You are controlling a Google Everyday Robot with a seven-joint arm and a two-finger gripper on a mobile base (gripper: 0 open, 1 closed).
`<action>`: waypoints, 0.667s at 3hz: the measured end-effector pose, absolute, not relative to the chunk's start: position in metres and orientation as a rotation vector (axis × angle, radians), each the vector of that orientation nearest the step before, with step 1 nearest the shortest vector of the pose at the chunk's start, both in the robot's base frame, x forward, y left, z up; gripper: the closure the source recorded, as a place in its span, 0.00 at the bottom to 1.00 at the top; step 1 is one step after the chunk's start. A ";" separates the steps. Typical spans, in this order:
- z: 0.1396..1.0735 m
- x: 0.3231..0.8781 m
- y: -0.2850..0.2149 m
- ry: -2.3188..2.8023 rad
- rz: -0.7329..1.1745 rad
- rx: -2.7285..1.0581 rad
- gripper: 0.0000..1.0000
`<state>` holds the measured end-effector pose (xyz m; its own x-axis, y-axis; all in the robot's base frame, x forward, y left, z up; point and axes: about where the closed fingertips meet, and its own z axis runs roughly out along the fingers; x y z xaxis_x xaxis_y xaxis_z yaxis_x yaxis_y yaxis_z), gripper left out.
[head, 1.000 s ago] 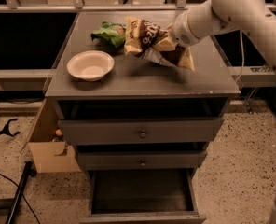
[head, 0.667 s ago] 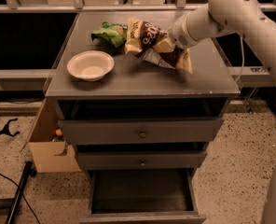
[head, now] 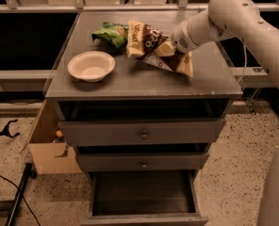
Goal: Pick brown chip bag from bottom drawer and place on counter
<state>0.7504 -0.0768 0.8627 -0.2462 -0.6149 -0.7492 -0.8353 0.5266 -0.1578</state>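
The brown chip bag [head: 151, 44] lies tilted on the counter [head: 144, 86], toward its back right, its lower corner touching the surface. My gripper [head: 171, 51] is at the bag's right side, shut on its crumpled middle; the bag hides most of the fingers. The white arm reaches in from the upper right. The bottom drawer [head: 144, 219] is pulled open below, and its dark interior shows nothing inside.
A white bowl [head: 91, 66] sits on the counter's left side. A green snack bag [head: 112, 33] lies at the back, touching the brown bag. Two upper drawers with knobs [head: 143, 135] are nearly closed. A cardboard box [head: 50, 147] stands left of the cabinet, and a cable [head: 17, 192] lies on the floor.
The arm has shifted slightly; the brown chip bag has stayed in nearly the same place on the counter, settling a little lower.
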 end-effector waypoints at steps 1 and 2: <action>0.863 0.750 -0.077 1.967 0.350 -1.181 0.78; 0.863 0.750 -0.077 1.967 0.350 -1.181 0.55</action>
